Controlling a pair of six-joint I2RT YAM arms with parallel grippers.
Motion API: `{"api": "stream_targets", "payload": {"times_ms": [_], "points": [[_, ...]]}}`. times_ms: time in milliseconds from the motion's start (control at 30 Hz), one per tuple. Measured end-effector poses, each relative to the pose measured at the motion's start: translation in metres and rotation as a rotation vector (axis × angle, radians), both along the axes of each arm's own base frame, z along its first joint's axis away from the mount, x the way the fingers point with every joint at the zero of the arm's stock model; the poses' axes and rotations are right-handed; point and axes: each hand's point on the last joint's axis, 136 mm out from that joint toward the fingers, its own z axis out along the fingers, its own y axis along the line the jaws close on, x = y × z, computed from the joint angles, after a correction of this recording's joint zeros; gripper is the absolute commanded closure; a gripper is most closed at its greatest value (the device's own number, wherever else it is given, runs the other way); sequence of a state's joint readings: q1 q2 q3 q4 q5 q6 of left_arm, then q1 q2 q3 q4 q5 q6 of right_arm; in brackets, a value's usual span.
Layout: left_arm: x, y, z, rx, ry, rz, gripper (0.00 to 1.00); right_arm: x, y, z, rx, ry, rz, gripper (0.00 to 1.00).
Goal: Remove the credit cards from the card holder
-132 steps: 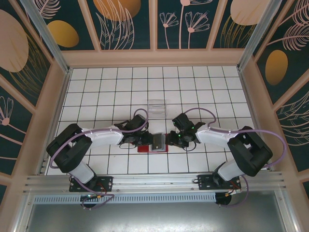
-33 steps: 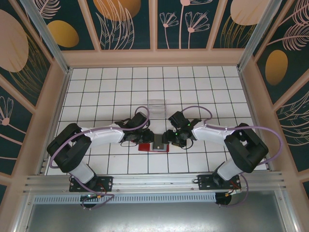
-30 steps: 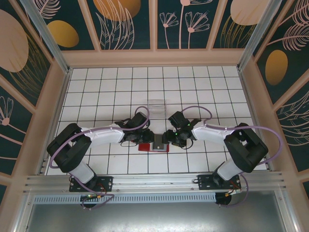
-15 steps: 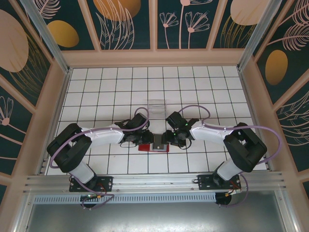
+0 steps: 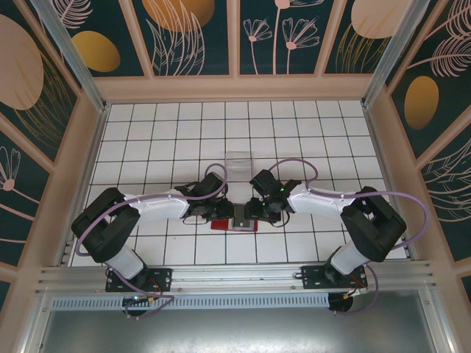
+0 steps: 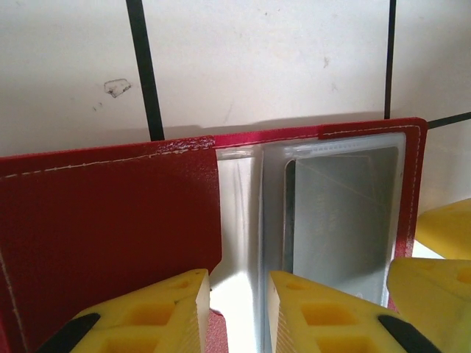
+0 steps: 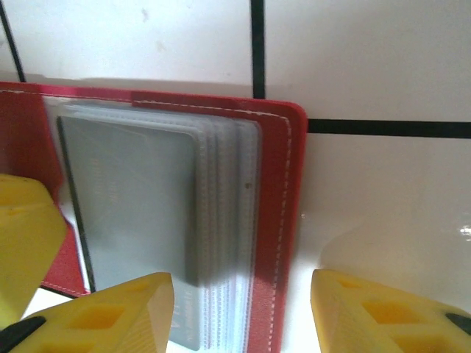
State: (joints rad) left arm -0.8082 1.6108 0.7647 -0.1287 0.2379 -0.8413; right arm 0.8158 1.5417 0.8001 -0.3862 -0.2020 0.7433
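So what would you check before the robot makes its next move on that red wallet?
1. Card holder lies open on the tiles: ok.
2. Grey card visible inside the clear sleeves, not yet out: ok.
3. Left jaws open, over the holder's fold: ok.
4. Right jaws open, straddling the holder's outer edge: ok.
5. Either jaws touching the card: cannot tell.
6. More cards deeper in the clear sleeves: cannot tell.
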Motion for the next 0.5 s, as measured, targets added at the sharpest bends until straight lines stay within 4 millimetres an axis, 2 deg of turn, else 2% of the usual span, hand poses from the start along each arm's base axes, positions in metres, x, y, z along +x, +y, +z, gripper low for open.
{"api": "stream_targets", "payload": {"times_ms": [200,300,500], "points": [[0.0006,-0.0006,0.0004,-0.003,-0.003,0.000,0.72,0.0004,0.0004,0.0000,0.000,0.000,0.000,0.47],[0.0006,-0.0007,0.0004,-0.004,-0.003,0.000,0.72,0.0007,0.0007,-0.0061,-0.011,0.011,0.000,0.47],[0.0008,-0.0009,0.0006,-0.005,-0.004,0.000,0.71,0.0020,0.0033,-0.0091,-0.009,0.019,0.002,0.56]]}}
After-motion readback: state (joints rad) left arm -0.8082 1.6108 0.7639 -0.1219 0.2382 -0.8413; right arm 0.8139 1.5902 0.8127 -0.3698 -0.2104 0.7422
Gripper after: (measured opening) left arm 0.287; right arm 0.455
